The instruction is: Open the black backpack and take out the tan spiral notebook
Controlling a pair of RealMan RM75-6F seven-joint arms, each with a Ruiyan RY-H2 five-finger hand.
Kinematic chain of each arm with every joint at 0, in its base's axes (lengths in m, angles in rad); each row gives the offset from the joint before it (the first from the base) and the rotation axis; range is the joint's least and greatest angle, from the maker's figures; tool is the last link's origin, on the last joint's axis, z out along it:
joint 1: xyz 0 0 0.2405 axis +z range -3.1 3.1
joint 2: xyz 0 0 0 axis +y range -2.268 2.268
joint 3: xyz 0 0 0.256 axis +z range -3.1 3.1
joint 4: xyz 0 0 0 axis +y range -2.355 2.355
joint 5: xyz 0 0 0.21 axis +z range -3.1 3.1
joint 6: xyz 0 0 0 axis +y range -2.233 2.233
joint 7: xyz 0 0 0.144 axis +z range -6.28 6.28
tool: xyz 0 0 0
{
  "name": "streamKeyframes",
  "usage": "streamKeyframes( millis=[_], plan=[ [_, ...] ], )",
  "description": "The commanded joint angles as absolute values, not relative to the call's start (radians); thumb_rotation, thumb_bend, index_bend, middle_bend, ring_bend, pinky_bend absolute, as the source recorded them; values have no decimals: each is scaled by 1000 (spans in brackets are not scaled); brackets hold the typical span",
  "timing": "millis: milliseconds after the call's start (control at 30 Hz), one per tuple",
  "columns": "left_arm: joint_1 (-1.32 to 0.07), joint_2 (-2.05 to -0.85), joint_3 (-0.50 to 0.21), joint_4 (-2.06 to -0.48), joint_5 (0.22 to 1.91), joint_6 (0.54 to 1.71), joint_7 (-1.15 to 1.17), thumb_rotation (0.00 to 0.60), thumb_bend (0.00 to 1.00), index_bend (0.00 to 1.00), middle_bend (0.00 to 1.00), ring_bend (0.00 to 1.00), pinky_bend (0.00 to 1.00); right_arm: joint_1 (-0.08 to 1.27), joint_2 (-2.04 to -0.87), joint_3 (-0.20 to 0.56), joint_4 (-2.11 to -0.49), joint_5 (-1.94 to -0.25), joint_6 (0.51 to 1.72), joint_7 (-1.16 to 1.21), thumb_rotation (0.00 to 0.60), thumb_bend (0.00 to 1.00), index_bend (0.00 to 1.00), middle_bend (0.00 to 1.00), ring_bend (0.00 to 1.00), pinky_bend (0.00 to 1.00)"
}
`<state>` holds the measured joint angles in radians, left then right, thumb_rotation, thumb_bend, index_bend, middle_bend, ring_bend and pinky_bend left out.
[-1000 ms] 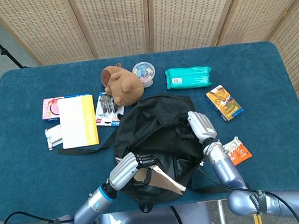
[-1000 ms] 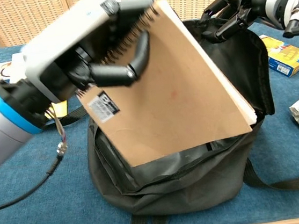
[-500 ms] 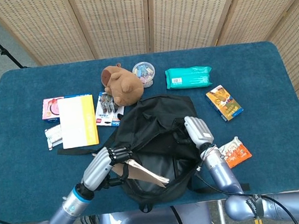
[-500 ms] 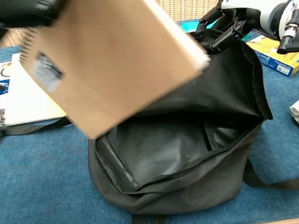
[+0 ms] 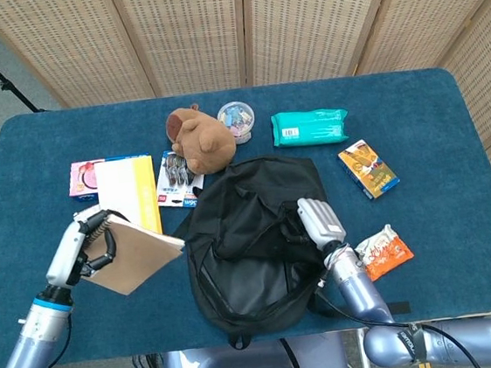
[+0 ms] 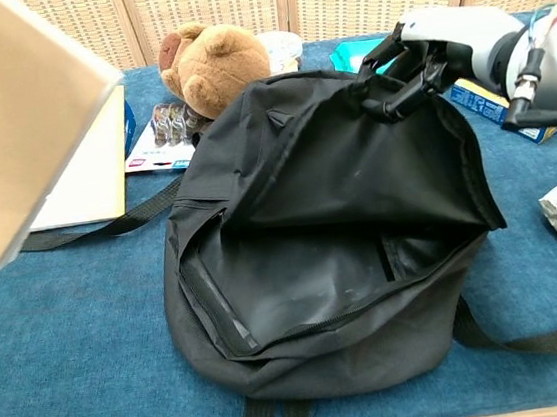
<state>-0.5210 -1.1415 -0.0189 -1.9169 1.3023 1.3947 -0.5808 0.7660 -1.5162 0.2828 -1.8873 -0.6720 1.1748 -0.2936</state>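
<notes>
**Notebook lifted out, held left of the open backpack**

Since the earlier frames, the tan spiral notebook (image 5: 135, 258) has travelled from above the mouth of the black backpack (image 5: 252, 245) out to the backpack's left, clear of the bag; in the chest view it now shows only as a tan slab at the upper left corner (image 6: 7, 119).

1. Table (image 5: 433, 129): blue cloth top, bearing everything listed.
2. Black backpack: middle of the table, zip undone, main compartment gaping towards the robot, top flap held up. One strap (image 6: 109, 226) trails out to its left.
3. Tan spiral notebook: raised and tilted, left of the backpack, not touching it.
4. Yellow-and-white booklet (image 5: 127, 197): flat, left of the backpack, just behind the notebook.
5. Brown teddy bear (image 5: 199, 139): just behind the backpack, towards its left.
6. Teal wipes pack (image 5: 310, 126): behind the backpack, towards its right.
7. Left hand (image 5: 83, 245): fingers curled round the notebook's spiral edge, gripping it.
8. Right hand (image 6: 422, 51): fingers closed on the backpack's upper rim, holding the flap raised.
9. Orange-and-blue box (image 5: 368, 169): right of the backpack.
10. Orange snack packet (image 5: 383, 252): right of the backpack, nearer the robot.
11. Round clear tub (image 5: 236, 120): behind the backpack, just beside the bear.
</notes>
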Motion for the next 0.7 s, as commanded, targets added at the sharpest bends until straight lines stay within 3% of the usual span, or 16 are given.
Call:
streamKeyframes(
  millis=[33,100,167,267,333,367,400,467,500,567,633,700],
  plan=[
    [-486,-1212,-113,-1793,1027,1317,-566,600,1000,742,531,450,602,759,-1513,247,-1865,-718,1138,-291,600,646,720,654,573,629],
    [-486,-1238,-128,-1747,989,1291,-548,600,1000,605,288,271,579,756,-1511,231,-1854,-746,1125,-294,600,654,720,654,573,629],
    [-486,-1256,-135,-1696,967,1258,-523,600,1000,376,29,38,431,752,-1506,215,-1847,-775,1104,-286,600,667,720,654,573,629],
    [-480,-1269,-146,-1651,968,1249,-483,600,1000,151,0,0,131,742,-1494,197,-1846,-826,1080,-268,600,659,721,654,573,629],
    [-470,-1272,-154,-1634,988,1268,-454,600,996,25,0,0,15,735,-1486,178,-1840,-896,1085,-269,600,526,720,646,570,629],
    [-466,-1271,-155,-1630,998,1277,-430,600,964,2,0,0,2,729,-1481,163,-1836,-946,1092,-271,600,372,703,616,550,615],
    [-463,-1270,-156,-1631,1001,1280,-421,600,917,0,0,0,0,726,-1478,156,-1835,-967,1093,-271,600,216,657,550,496,565],
    [-457,-1265,-161,-1634,1009,1292,-394,600,659,0,0,0,0,723,-1461,134,-1840,-1013,1087,-282,600,53,526,380,318,399],
    [-453,-1264,-164,-1636,1012,1301,-384,600,558,0,0,0,0,723,-1450,125,-1845,-1026,1082,-289,600,17,450,275,196,288],
    [-438,-1263,-174,-1645,1034,1343,-352,600,304,0,0,0,0,722,-1408,100,-1867,-1077,1070,-318,600,0,361,140,50,155],
    [-418,-1261,-182,-1655,1069,1394,-333,600,172,0,0,0,0,715,-1358,60,-1865,-1178,1089,-376,600,0,303,49,1,84],
    [-396,-1255,-185,-1667,1104,1432,-331,600,124,0,0,0,0,696,-1308,22,-1858,-1292,1128,-413,600,0,259,3,0,54]
  ],
)
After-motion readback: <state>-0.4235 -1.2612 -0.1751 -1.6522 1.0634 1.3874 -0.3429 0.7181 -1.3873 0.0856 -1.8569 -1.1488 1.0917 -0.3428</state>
